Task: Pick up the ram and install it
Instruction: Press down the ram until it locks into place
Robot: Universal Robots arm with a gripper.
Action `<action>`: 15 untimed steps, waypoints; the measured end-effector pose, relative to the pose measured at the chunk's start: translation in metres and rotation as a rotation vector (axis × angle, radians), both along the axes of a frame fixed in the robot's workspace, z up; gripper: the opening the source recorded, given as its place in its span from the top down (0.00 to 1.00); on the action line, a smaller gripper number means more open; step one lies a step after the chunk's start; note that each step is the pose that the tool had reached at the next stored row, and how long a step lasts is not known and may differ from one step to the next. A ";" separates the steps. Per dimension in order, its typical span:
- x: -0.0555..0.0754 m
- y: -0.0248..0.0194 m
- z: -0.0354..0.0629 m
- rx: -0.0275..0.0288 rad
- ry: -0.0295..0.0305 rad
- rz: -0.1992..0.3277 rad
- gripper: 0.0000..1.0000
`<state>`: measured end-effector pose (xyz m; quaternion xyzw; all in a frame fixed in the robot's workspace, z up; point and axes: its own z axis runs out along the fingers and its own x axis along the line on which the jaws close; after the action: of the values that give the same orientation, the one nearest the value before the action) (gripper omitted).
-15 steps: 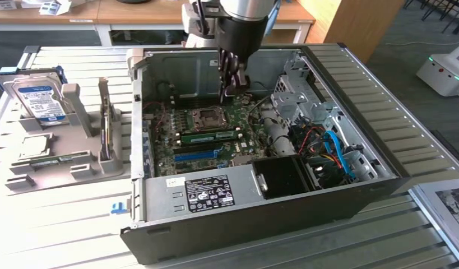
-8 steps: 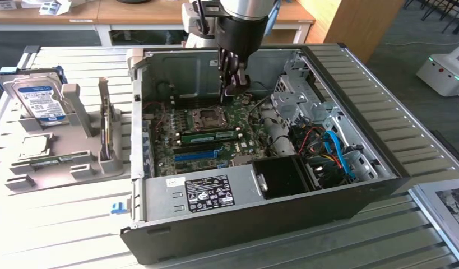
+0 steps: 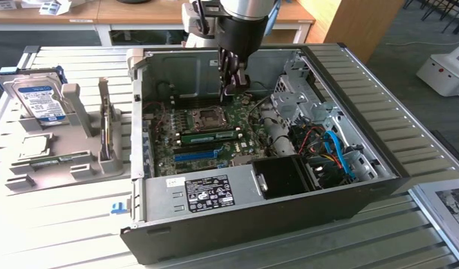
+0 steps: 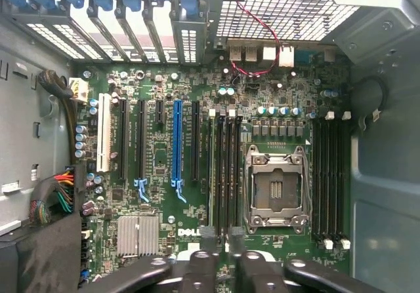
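Green, slim circuit-board ram stick sits in a motherboard slot beside the square metal CPU socket — my black claw hangs above it, fingers barely parted, gripping nothing I can see.

arm vertical, wrist pointing straight down, gripper hanging below it.

The exterior view looks down obliquely on the whole open case. The wrist view faces the motherboard closely, seemingly square-on. Both show the socket.
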<state>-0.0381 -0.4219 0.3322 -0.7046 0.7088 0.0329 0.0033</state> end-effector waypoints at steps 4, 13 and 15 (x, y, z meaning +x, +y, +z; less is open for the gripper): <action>0.000 0.0000 0.0000 0.0000 0.0000 0.000 0.90; 0.001 0.0000 0.0000 -0.0001 0.0001 0.000 0.90; 0.003 0.0000 0.0001 -0.0001 0.0006 0.000 0.90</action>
<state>-0.0347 -0.4220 0.3323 -0.7046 0.7088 0.0331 0.0030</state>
